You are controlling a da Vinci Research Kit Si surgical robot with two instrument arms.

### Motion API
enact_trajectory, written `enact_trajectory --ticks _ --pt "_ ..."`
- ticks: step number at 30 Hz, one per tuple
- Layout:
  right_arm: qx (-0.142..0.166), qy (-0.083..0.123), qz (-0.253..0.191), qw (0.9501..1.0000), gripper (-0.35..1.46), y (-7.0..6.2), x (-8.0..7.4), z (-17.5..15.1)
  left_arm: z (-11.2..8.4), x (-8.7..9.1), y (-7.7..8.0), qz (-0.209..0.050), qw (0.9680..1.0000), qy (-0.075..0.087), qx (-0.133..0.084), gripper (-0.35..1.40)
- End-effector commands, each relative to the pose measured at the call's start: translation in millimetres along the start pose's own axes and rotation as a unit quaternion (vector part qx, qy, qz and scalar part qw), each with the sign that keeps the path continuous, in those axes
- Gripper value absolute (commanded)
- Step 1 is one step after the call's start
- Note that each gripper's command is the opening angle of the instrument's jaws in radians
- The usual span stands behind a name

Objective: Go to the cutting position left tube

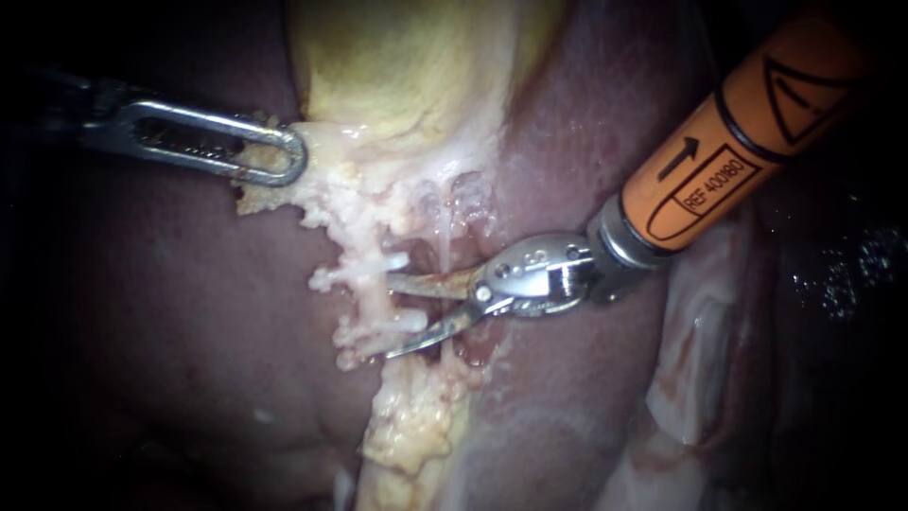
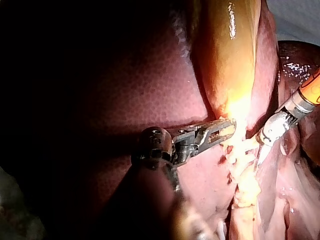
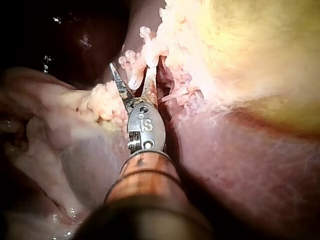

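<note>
Right instrument [image 1: 389, 316] in from upper right, blade claw apart, nothing gripped. Tips at frame centre, beside left tube [image 1: 375, 295]. Lower white clip [image 1: 405, 322] sits between blades, upper clip [image 1: 374, 268] just above upper blade. Blade-tube contact unclear. Left instrument [image 1: 291, 157] upper left, claw clamped on pale fatty tissue [image 1: 322, 189] below gallbladder [image 1: 397, 66]. Liver [image 1: 170, 312] all round.

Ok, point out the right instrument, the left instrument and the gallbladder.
right instrument [image 1: 390, 315], endoscope view, midway between its open blade tips.
left instrument [image 1: 295, 157], endoscope view, its tip, at the pale tissue edge.
gallbladder [image 1: 407, 66], endoscope view, its yellow body.
</note>
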Motion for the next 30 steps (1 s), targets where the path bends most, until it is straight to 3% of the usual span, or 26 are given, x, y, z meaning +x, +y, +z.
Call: enact_trajectory --ticks 1,7,13,17,24,30 --pt "0.0 -0.001 0.0 1.0 1.31 0.1 0.1 0.4 0.0 0.0 0.0 0.0 1.0 0.001 0.001 -0.35" --pt "-0.006 0.007 0.01 0.9999 1.31 0.8 0.6 3.3 0.1 0.0 0.0 0.0 1.0 0.001 0.001 -0.35" --pt "-0.012 0.032 0.048 0.9983 1.33 1.4 1.3 5.0 0.1 0.0 0.0 0.0 1.0 0.001 0.001 -0.35" --pt "-0.019 0.032 0.063 0.9974 1.33 1.4 1.8 5.7 0.2 0.1 0.0 0.0 1.0 0.0 0.0 -0.35" --pt "-0.018 0.041 0.08 0.9958 1.35 0.6 2.9 6.2 0.2 0.1 0.0 0.0 1.0 0.0 0.0 -0.35" --pt "-0.011 0.057 0.088 0.9945 1.4 -1.3 4.7 6.4 0.1 0.1 0.0 0.0 1.0 0.0 0.0 -0.35"
